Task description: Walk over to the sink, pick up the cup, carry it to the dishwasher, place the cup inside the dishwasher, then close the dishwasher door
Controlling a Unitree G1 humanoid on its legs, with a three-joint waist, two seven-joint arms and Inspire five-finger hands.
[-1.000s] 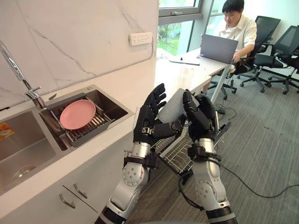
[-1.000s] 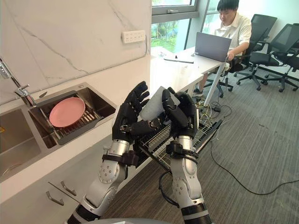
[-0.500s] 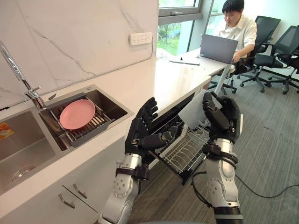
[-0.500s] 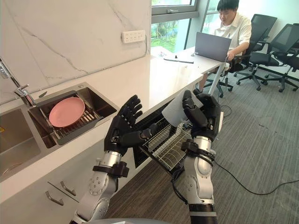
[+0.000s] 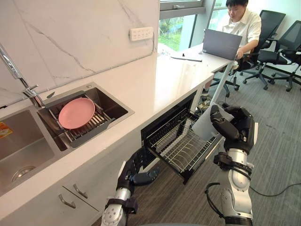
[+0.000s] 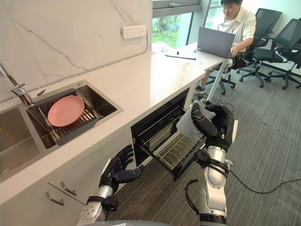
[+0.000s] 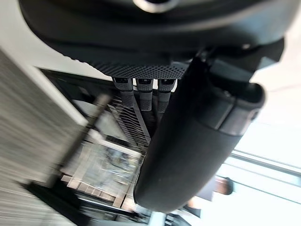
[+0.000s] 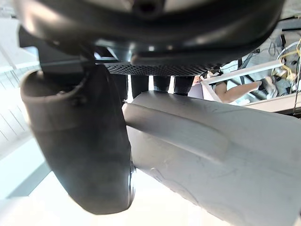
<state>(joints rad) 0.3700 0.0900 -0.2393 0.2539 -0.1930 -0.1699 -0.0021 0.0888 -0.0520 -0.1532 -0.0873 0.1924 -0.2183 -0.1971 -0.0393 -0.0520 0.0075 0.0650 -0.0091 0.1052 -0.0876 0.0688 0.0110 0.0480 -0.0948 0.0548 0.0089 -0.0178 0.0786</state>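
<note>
A pale grey cup (image 5: 204,125) is tilted in my right hand (image 5: 233,130), whose fingers and thumb curl round it. It hangs over the outer edge of the pulled-out wire rack (image 5: 181,146) of the open dishwasher (image 6: 155,123) under the counter. The right wrist view shows the cup (image 8: 211,160) lying against the thumb (image 8: 80,141). My left hand (image 5: 134,171) is low in front of the cabinet, left of the rack, with relaxed fingers and nothing in it. The left wrist view looks past its thumb (image 7: 188,141) at the rack (image 7: 110,162).
A pink plate (image 5: 76,113) lies on a drain rack in the sink (image 5: 28,155), beside the faucet (image 5: 21,80). A person works at a laptop (image 5: 221,44) on the desk at the counter's far end. Office chairs (image 5: 275,33) stand behind. Grey carpet lies to the right.
My left hand has let go of the cup and dropped low by the cabinet. My right hand has carried the cup to the right and down over the rack.
</note>
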